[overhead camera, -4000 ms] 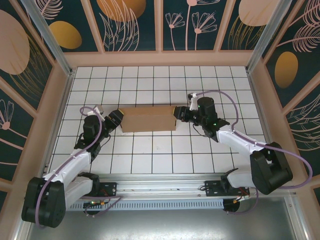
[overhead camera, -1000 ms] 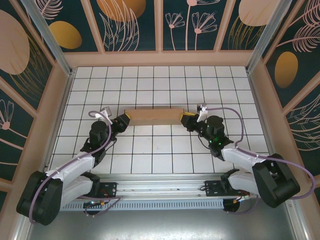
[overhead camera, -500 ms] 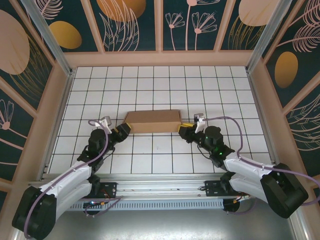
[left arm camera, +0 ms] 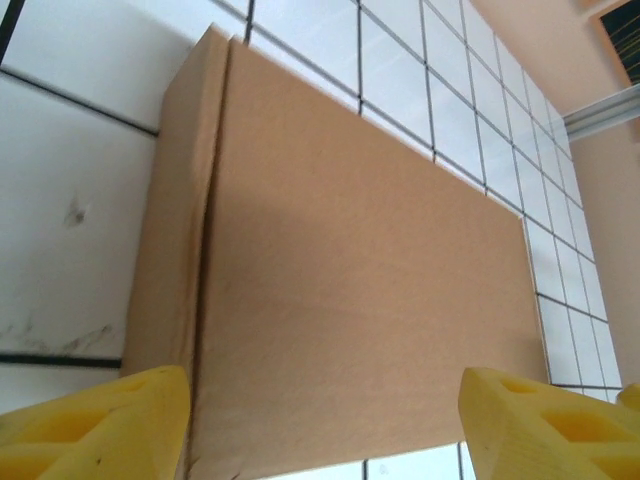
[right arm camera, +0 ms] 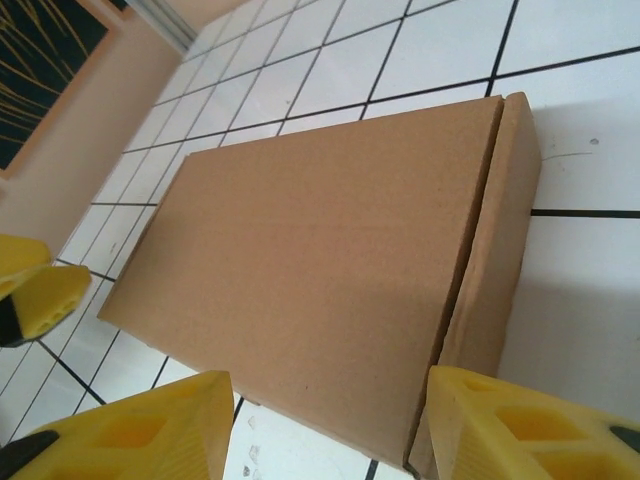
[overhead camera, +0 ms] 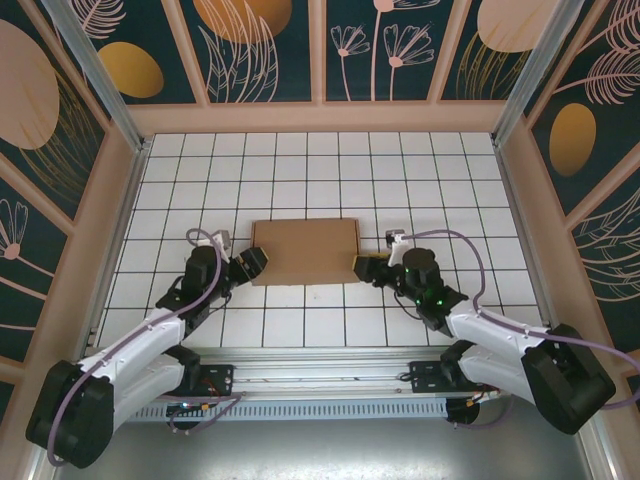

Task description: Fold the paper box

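The paper box [overhead camera: 305, 252] lies flat and closed on the white tiled floor, a shallow brown cardboard rectangle with its lid down. My left gripper [overhead camera: 250, 262] sits at its near left corner, open, its yellow fingers wide apart and off the cardboard. In the left wrist view the paper box [left arm camera: 350, 300] spreads out ahead of the left gripper [left arm camera: 320, 430]. My right gripper [overhead camera: 362, 266] is at the near right corner, also open. In the right wrist view the paper box [right arm camera: 320, 260] lies just beyond the right gripper [right arm camera: 325, 430], with its side flap seam on the right.
The tiled floor [overhead camera: 320, 170] is fenced by peach-framed wall panels on three sides. A metal rail [overhead camera: 320, 375] with both arm bases runs along the near edge. The left gripper's yellow fingertip [right arm camera: 30, 295] shows at the left edge of the right wrist view.
The box has tipped down from standing tilted on its edge to lying flat. Both grippers have opened, let go of its ends and drawn back toward the near edge.
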Tool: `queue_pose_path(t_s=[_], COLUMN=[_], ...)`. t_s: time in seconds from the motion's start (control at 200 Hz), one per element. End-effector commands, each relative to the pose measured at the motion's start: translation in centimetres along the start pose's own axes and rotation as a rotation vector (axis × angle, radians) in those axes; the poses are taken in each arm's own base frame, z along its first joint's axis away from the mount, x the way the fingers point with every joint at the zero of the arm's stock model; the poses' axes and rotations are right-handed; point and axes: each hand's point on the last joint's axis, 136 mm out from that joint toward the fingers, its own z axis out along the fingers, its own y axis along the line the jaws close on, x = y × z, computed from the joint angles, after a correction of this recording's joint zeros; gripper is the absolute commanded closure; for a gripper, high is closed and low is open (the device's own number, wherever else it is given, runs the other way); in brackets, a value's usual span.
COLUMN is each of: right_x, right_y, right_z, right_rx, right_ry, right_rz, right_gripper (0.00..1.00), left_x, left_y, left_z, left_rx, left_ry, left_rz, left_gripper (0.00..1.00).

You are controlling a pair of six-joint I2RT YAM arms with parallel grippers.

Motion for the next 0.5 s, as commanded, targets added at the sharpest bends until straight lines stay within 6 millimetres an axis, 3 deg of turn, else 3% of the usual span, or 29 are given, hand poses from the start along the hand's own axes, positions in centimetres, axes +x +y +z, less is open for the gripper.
queue_pose_path(t_s=[0.0, 0.17, 0.19, 0.365, 0.495], right_x=[-1.4, -0.4, -0.9, -0.6, 0.5], right_y=[-0.4, -1.5, -2.3, -3.1, -4.1], right_z=[1.1, 3.0, 3.0, 4.3, 5.4], right_rx=[0.057, 0.104, 0.120, 0.114, 0.139], right_ry=[0.058, 0.192, 0.184, 0.227, 0.266], right_rz=[0.074, 0.132, 0.150, 0.188, 0.191], right_gripper=[0.48, 0.49, 0.50, 0.50, 0.55], left_x=[-0.7, -1.1, -1.3, -1.8, -1.4], left_y=[0.3, 0.9, 1.1, 2.3, 2.6], left_z=[0.4, 2.6, 2.8, 3.7, 4.2], left_rx=[-0.085, -0.148, -0.159, -0.223, -0.222], left_ry=[0.020, 0.052, 0.047, 0.029, 0.040], left_rz=[0.077, 0.098, 0.100, 0.117, 0.121], left_gripper=[0.29, 0.35, 0.36, 0.42, 0.45])
